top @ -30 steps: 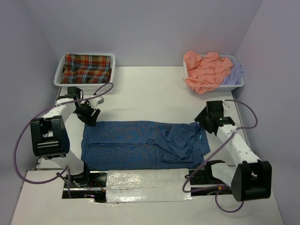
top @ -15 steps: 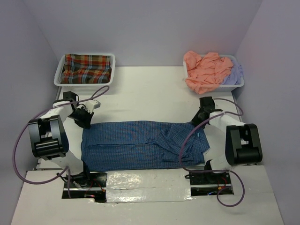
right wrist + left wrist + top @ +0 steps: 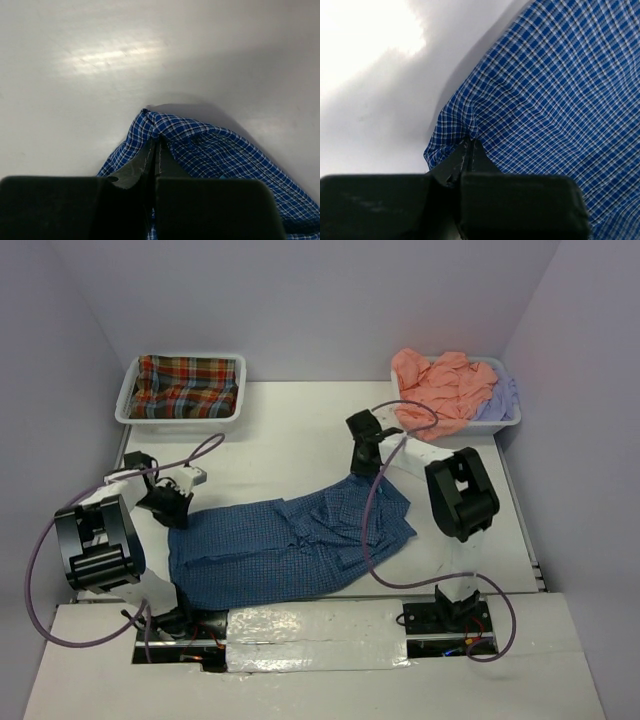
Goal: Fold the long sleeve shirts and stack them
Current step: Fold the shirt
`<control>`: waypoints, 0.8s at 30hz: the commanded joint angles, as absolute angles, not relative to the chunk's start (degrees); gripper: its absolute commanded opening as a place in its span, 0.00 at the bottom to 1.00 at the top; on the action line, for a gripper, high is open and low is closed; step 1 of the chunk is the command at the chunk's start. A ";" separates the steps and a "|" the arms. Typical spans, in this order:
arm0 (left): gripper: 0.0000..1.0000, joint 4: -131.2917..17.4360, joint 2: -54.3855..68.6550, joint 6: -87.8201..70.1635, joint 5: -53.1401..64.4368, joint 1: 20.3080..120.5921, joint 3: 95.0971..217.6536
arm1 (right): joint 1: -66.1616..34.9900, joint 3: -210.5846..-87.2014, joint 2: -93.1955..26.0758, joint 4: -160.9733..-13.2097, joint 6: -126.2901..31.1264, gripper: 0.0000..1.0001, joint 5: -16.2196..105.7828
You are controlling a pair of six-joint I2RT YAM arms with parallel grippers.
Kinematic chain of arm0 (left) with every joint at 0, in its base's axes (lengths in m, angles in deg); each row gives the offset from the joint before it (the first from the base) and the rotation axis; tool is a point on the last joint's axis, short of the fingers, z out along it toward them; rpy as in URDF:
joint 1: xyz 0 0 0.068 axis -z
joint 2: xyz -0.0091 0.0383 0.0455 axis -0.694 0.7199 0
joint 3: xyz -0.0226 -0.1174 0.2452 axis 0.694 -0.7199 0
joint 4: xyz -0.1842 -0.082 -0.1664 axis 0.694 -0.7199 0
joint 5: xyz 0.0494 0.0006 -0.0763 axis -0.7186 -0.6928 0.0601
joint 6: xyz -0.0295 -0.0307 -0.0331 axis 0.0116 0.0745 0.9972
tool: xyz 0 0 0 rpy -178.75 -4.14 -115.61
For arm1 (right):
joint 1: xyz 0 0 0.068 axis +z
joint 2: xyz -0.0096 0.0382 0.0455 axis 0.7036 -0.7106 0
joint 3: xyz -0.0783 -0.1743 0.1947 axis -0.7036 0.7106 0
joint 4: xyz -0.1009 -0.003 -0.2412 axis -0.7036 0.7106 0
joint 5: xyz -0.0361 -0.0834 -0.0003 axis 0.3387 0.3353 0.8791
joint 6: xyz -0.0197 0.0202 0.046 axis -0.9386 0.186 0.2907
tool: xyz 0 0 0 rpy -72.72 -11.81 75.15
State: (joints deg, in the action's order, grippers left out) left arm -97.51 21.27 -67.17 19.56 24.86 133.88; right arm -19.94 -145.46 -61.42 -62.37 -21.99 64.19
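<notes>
Blue shirt [image 3: 290,550] lies rumpled on the worktop [image 3: 290,430], near its front edge. The left hand [image 3: 165,502] and the right hand [image 3: 362,465] are each pinched on a far corner of it. Both grips catch only a sliver of hem, so cloth may slip free, and an uneven pull could skew the fold.

A white tray [image 3: 180,419] sits at the table's [image 3: 290,440] far-left corner, another tray [image 3: 497,426] far right. A shiny strip [image 3: 310,635], perhaps tape, lies along the near edge.
</notes>
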 commanded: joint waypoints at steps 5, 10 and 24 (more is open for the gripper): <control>0.00 -103.76 17.07 -73.05 14.44 21.01 131.40 | -19.66 -168.48 -73.14 -55.61 -24.60 0.00 67.54; 0.00 -105.96 14.52 -74.19 15.75 20.84 130.35 | -19.58 -187.83 -85.44 -51.05 -28.90 0.00 68.07; 0.09 -111.24 15.40 -77.88 22.61 20.92 127.02 | -23.00 -209.04 -92.93 -58.51 -31.36 0.57 59.36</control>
State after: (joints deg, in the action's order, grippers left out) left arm -107.83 15.45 -75.02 19.41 20.99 128.41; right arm -22.47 -204.85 -95.02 -55.52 -29.08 60.94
